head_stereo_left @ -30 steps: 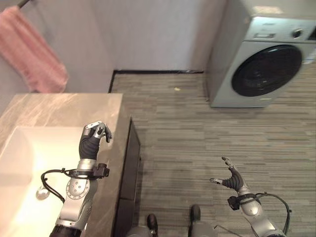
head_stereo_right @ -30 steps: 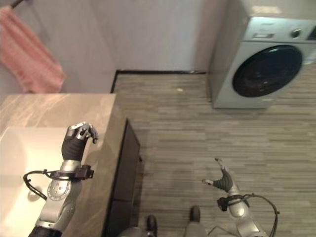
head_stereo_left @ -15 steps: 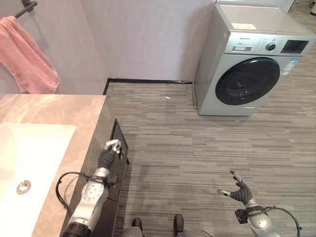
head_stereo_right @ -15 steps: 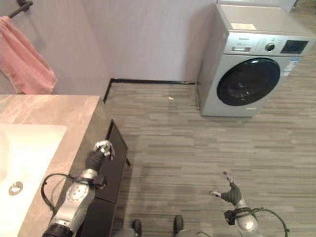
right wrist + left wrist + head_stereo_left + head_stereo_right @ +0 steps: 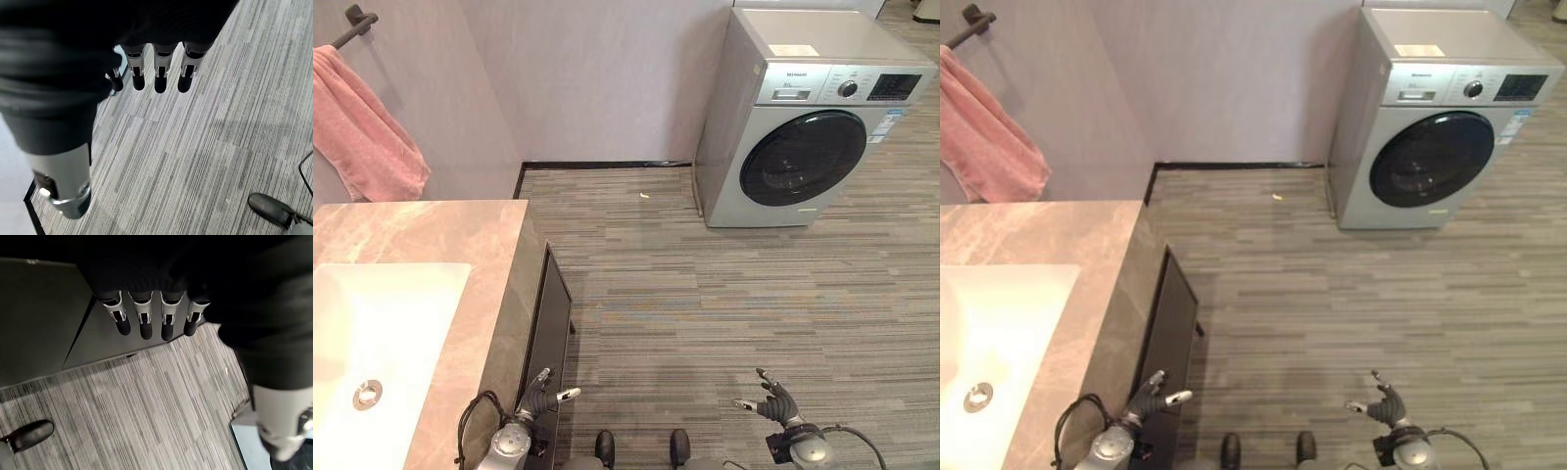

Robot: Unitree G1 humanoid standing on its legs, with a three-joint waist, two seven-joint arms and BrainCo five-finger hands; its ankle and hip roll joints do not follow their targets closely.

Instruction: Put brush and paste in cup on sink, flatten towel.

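Observation:
A pink towel (image 5: 370,132) hangs bunched from a dark wall bar (image 5: 352,23) at the upper left, above the marble counter (image 5: 440,230). Set into the counter is a white sink (image 5: 401,313) with a metal drain (image 5: 367,395). My left hand (image 5: 544,396) is low beside the counter's dark cabinet front (image 5: 546,323), well below the counter top; its fingers (image 5: 145,323) are straight and hold nothing. My right hand (image 5: 773,400) hangs over the floor at the lower right, fingers (image 5: 159,76) straight and spread, also holding nothing.
A silver front-loading washing machine (image 5: 808,117) stands against the back wall at the right. Grey striped flooring (image 5: 724,284) stretches between it and the cabinet, with a small pale scrap (image 5: 643,195) near the back wall.
My left hand has come down from above the counter to beside the cabinet, and its curled fingers have straightened. The right hand has sunk lower. The camera has shifted too.

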